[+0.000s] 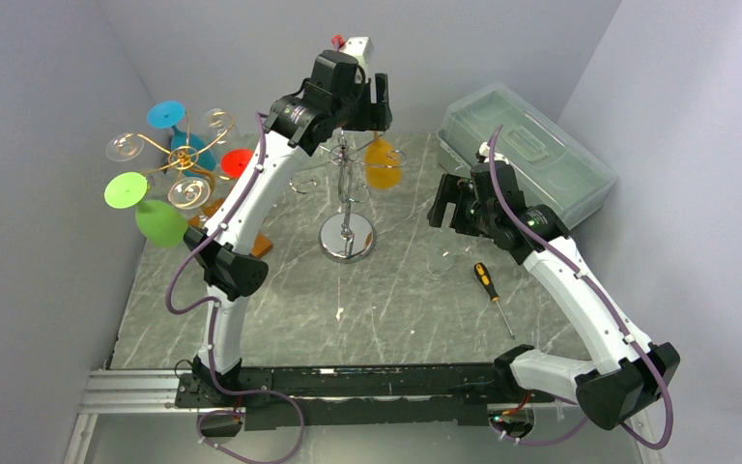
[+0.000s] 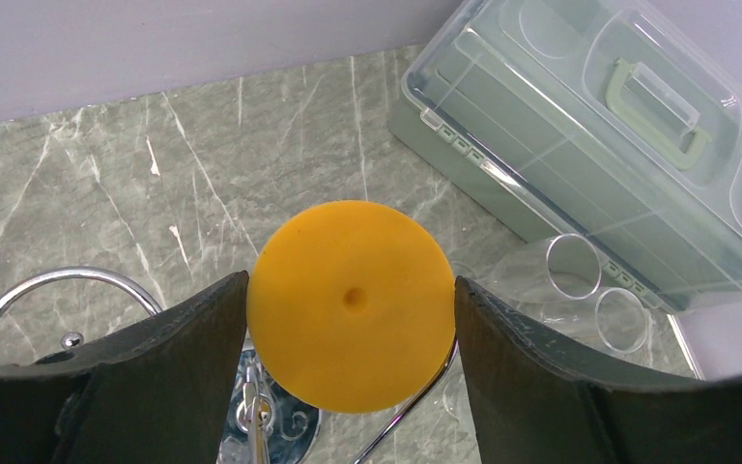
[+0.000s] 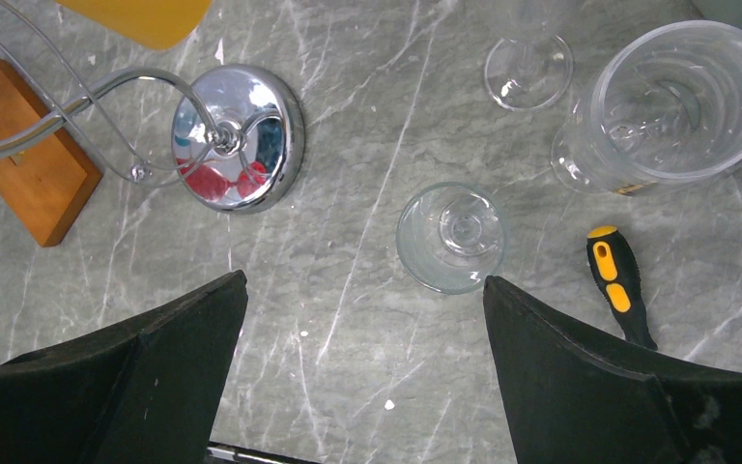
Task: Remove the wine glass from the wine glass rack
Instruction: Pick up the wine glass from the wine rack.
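Wine glass (image 1: 384, 164), solid orange: hangs bowl-down from the chrome rack (image 1: 346, 237) at mid-table, foot uppermost. Shows from the left wrist as a flat orange disc, the foot (image 2: 353, 304), with wire and the rack's base below it. Presumably sits with the stem in one of the wire arms, though the foot hides that junction.

Left gripper (image 2: 351, 282) poised over the foot, one finger at each side of the rim. Appears to touch both edges. Impossible to tell from this angle whether truly pinching or merely flanking. Right gripper (image 3: 364, 278) spread wide, holding nothing, hovering above the table over a clear glass (image 3: 451, 235) that stands near a screwdriver (image 3: 618, 280).

Handling, as a judgement: probably light, rigid and smooth enough to slip. Possibly plastic given the solid colour, but could be painted glass, so best treated as breakable. Thin stem the likely weak point.

Foot rim offers a wide, stiff hold but little depth for the pads. Needs firm, even pressure and no twist. Better not pulled straight up, the bowl likely wider than the wire slot. Calls for sliding outward along the arm to its open end, then lifting clear. Risks dragging the rack along if snagged.
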